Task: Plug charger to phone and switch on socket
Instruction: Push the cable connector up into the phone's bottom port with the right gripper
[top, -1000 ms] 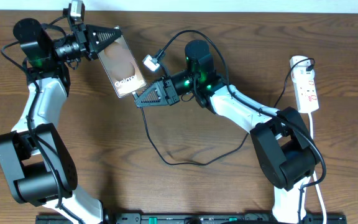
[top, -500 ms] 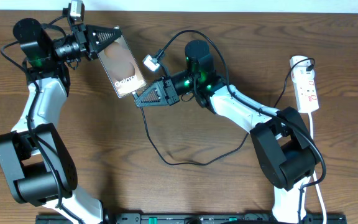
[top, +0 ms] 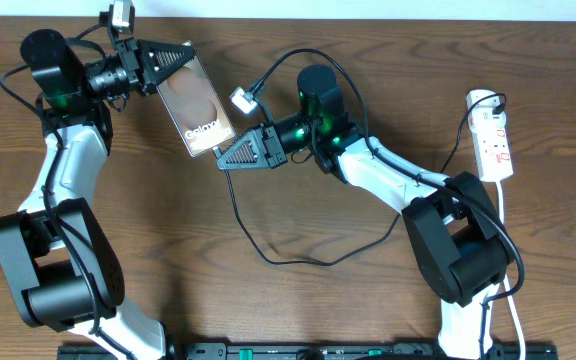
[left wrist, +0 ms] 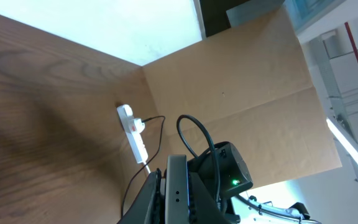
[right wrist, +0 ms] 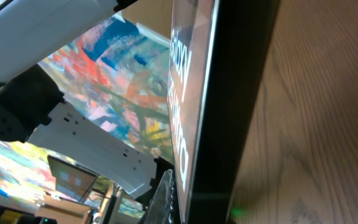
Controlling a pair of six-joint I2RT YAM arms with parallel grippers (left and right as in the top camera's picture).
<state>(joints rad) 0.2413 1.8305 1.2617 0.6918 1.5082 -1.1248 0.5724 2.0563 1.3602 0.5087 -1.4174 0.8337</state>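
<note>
The step in hand is mating the plug with the phone's port. The left gripper (top: pixel 180 55) is clamped on the top end of the phone (top: pixel 196 105), which is held in the air well above the wooden table (top: pixel 348 310). The right gripper (top: pixel 224 163) is closed, apparently pinching the charger (top: pixel 238 215) at its plug end, just beside the phone's lower edge. To do it well, square the tip to the port, push straight along the phone's length and keep the phone braced — the tip itself is hidden. The socket (top: pixel 494 135) lies well apart at the far right. "Galaxy" reads on the phone — the line beneath is too small overhead.
</note>
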